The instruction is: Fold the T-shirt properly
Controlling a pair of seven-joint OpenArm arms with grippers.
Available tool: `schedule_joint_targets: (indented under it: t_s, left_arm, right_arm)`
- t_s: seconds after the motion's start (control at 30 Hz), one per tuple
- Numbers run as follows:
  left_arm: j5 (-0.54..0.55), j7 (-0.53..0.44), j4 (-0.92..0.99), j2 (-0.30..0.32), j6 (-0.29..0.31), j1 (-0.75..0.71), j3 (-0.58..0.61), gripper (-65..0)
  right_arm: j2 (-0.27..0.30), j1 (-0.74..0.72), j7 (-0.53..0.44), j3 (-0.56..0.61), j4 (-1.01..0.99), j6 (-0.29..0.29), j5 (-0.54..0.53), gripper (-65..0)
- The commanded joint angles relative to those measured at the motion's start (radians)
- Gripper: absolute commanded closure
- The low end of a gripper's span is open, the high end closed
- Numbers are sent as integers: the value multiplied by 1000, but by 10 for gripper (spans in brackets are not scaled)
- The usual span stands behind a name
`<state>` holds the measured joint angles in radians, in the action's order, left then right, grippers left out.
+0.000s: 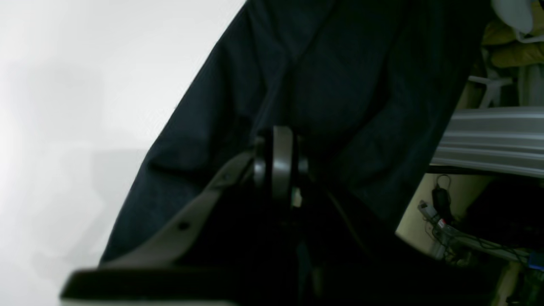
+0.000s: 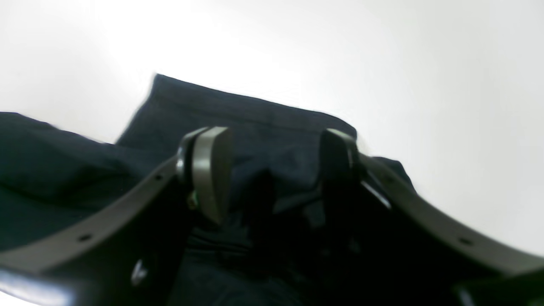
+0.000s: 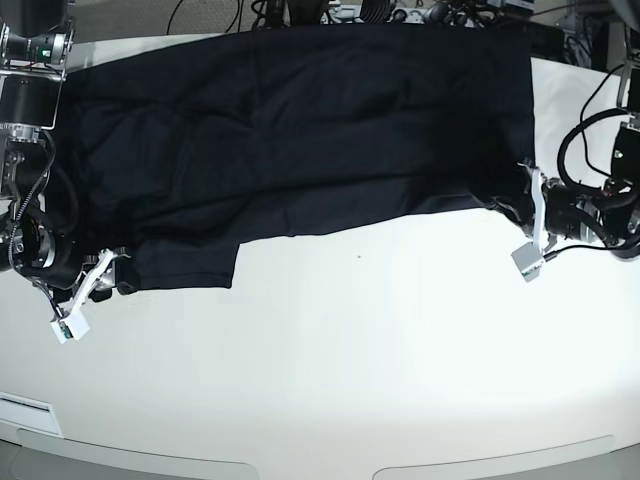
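Right now I see my left end effector (image 1: 280, 163) pinched tight on the T-shirt (image 3: 300, 130) at its hem corner. My right end effector (image 2: 272, 170) stands wide apart, its pads (image 2: 210, 170) straddling a sleeve without gripping it. The black T-shirt lies spread flat across the far half of the white bench (image 3: 350, 360), its long axis running side to side between my arms.

a white table (image 3: 360, 380) fills the view, with tangled cables (image 3: 400, 12) behind its far edge.
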<state>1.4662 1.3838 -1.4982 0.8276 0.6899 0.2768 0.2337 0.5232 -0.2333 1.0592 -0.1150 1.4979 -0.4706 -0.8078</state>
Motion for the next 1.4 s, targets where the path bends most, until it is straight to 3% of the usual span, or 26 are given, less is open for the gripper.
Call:
schedule_joint_targets:
  t_s: [0.0,0.2,0.33,0.47,0.53,0.63,0.67,0.8,0.93,1.03,1.2,1.37]
  left_arm:
    - [17,-8,-12,17,8,18,-13,0]
    - [17,-8,-12,18,8,19,-13,0]
    - [17,-8,-12,18,8,19,-13,0]
    - [17,-7,-12,18,8,19,-13,0]
    - [17,-7,-12,18,8,19,-13,0]
    - [17,-8,-12,18,8,19,-13,0]
    - [17,-8,-12,17,8,19,-13,0]
    - [17,-8,-12,17,8,19,-13,0]
    - [17,-31,-12,18,8,20,-13,0]
    - [17,-86,-12,18,8,20,-13,0]
    - [-134,-199,-12,18,8,27,-13,0]
    - [-274,-320,24,17,8,98,-13,0]
  right_arm:
    - [20,-19,-16,-10,13,-1,-2,-348]
    - [14,-13,-25,-9,3,-2,8,-347]
    - [-30,2,-32,-9,3,-24,110,-347]
    - [-53,14,-47,-9,3,-27,127,-346]
    - [-55,14,-55,-9,3,-27,133,-275]
    - [-55,6,-79,-10,3,-18,132,-23]
    - [-55,2,-81,-10,4,-11,132,0]
    - [-52,-16,-73,-10,30,-29,90,0]
    - [-25,-14,-3,-10,95,-102,-40,0]
    - [11,3,40,-10,161,-118,-117,0]
    - [71,31,32,-10,226,-118,-120,0]
    - [78,31,-27,-10,229,-117,-93,0]
